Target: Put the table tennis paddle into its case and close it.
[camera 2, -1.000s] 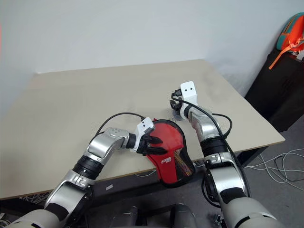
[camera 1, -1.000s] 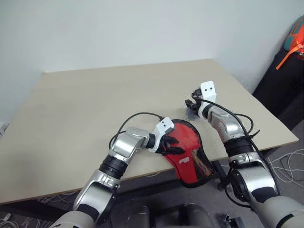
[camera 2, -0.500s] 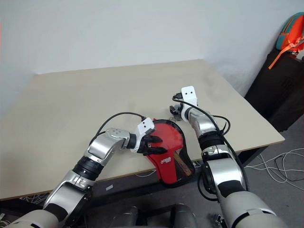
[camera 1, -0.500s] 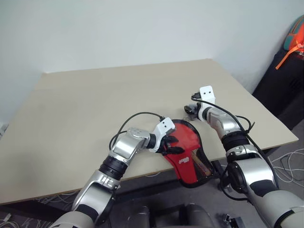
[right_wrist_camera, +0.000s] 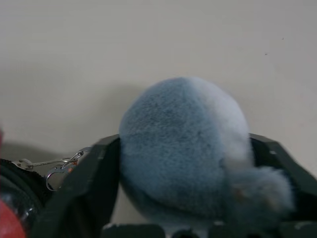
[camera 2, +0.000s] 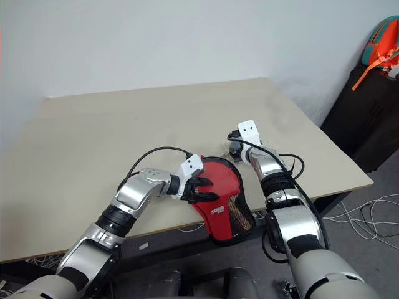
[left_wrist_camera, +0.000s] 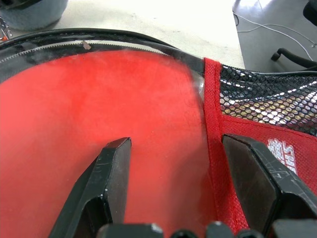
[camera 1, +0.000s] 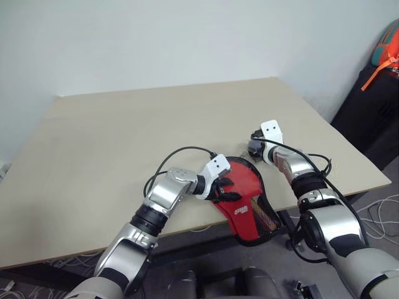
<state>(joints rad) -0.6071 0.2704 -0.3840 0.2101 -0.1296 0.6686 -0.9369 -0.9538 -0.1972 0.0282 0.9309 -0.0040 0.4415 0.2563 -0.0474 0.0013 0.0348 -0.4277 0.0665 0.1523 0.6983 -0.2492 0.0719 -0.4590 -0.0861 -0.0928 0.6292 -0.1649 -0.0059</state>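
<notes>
The case (camera 1: 247, 200) sits lower centre of the left eye view, on the near edge of the desk (camera 1: 112, 143), its narrow mesh end hanging off the edge. Red face up, w/ white logo lettering on the red band by the mesh; too small and cut off in the left wrist view to read, only partial white letters at the lower right of that frame. Black zipper rim runs round the top of the case; how far it's zipped can't be made out. The table tennis paddle isn't separately distinguishable; the round red area under the left claw (left_wrist_camera: 178, 163) may be fabric or rubber, can't tell. Left claw is partly spread, both fingers (left_wrist_camera: 111, 173) resting down on the red face, nothing pinched between them. Right claw (right_wrist_camera: 183, 163), centre-right in the eye views just beyond the case's top rim, has its two black fingers either side of a fuzzy grey-blue pompom (right_wrist_camera: 183, 148), touching it on both sides. A small metal clasp and chain (right_wrist_camera: 54, 166) shows at lower left of the right wrist view, next to the zipper rim. An orange and teal bag (camera 1: 386, 53) is cut off at the upper right.
</notes>
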